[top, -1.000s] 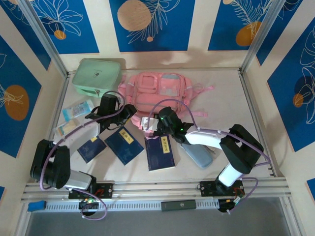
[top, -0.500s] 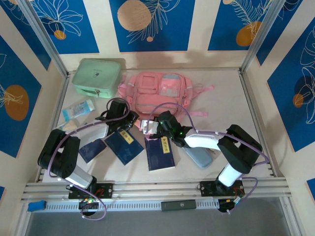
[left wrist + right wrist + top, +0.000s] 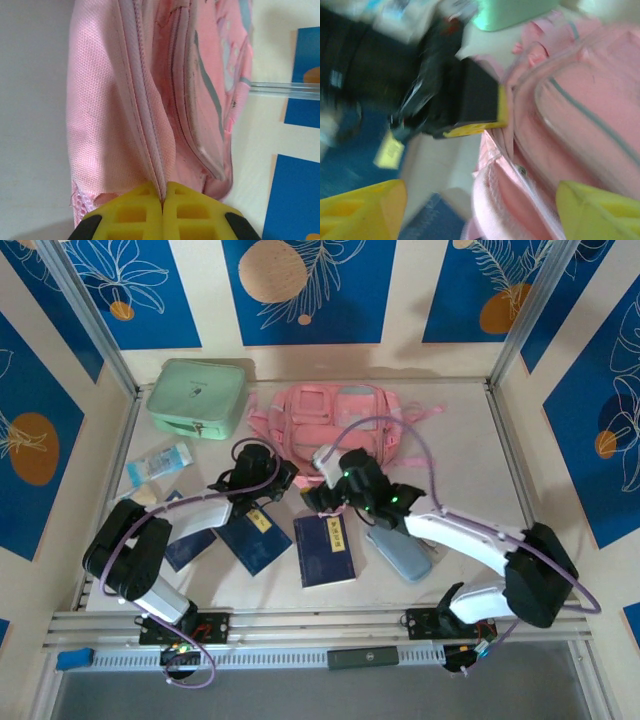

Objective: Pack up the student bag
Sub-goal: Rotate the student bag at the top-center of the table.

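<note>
The pink student bag (image 3: 325,415) lies at the back middle of the table, flat with its near edge held up. My left gripper (image 3: 285,477) is at its near left edge. The left wrist view shows the yellow pads (image 3: 135,215) shut on the bag's zip seam (image 3: 150,150). My right gripper (image 3: 320,482) hovers just to the right of it at the bag's near edge. Its fingers (image 3: 365,210) stand wide open on either side of the bag's pale pink opening (image 3: 520,200), touching nothing. The right wrist view also catches the left gripper (image 3: 470,107) pinching the fabric.
A mint green case (image 3: 197,397) stands at the back left. Navy notebooks (image 3: 325,548) (image 3: 250,535) (image 3: 185,545) lie in front of the bag. A grey-blue pencil case (image 3: 400,552) rests under the right forearm, and packets (image 3: 158,462) sit at the left.
My left gripper moved right and closed on the bag's near edge. The right arm swung up and right with its fingers spread. The bag stayed flat and shifted slightly right.
</note>
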You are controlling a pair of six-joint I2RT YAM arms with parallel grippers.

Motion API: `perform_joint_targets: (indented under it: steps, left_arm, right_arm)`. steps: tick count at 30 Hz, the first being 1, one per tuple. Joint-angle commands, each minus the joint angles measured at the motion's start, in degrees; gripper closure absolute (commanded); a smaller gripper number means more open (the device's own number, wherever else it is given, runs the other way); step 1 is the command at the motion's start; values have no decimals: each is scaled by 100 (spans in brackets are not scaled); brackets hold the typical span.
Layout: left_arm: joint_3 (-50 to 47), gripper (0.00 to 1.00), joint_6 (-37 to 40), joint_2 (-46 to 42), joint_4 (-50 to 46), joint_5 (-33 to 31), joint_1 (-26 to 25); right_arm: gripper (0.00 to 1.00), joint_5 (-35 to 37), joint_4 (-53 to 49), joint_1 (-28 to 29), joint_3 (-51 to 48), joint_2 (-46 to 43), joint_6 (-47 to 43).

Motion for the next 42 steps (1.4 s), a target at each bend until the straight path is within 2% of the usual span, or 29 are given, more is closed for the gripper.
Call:
perform_joint_targets:
  steps: [1, 3, 8, 10, 15, 18, 21, 23, 27, 31, 35, 36, 38, 42]
  left_arm:
    - [20, 100, 190, 11, 926, -147, -141]
    - [31, 100, 224, 54, 989, -232, -236]
    - [43, 100, 227, 164, 1182, -281, -379]
    - [80, 100, 270, 167, 1118, -323, -435]
    - [86, 100, 332, 194, 1077, -414, -490]
    - [128, 100, 353, 228, 1026, -415, -547]
    - [154, 100, 371, 268, 1065, -406, -581]
    - [172, 100, 399, 256, 1031, -443, -613]
    - [253, 100, 478, 268, 898, -468, -675]
    - [249, 100, 464, 231, 908, -428, -694]
    - [156, 100, 426, 8, 800, -441, -712]
    - [80, 100, 377, -109, 724, -494, -708]
    - [-153, 100, 261, -347, 658, -646, -758]
    - [-488, 100, -15, -575, 553, -872, -892]
  right_arm:
    - [18, -729, -1962, -671, 215, -418, 4117]
    - [16, -1420, -2226, -1056, 101, -457, 5561]
    - [16, -2388, -1951, -1450, 71, -197, 7575]
    - [16, -2488, -1748, -1447, -5, -153, 8336]
    - [11, -2155, -1349, -1482, -413, -127, 9842]
    - [11, -2184, -823, -1639, -491, 234, 10249]
    - [12, -2143, -410, -1711, -364, 629, 10323]
    - [12, -2140, -500, -1722, -180, 900, 10309]
    - [24, -2080, -387, -1759, 46, 1411, 10128]
    - [53, -1927, -140, -1857, 91, 1588, 9648]
    - [86, -1576, -168, -1955, 68, 1427, 8899]
    - [92, -1440, 65, -2016, -95, 1305, 8702]
    - [99, -1215, 915, -2135, -473, 1037, 8390]
    - [100, -1052, 3051, -2305, -1097, 620, 7350]
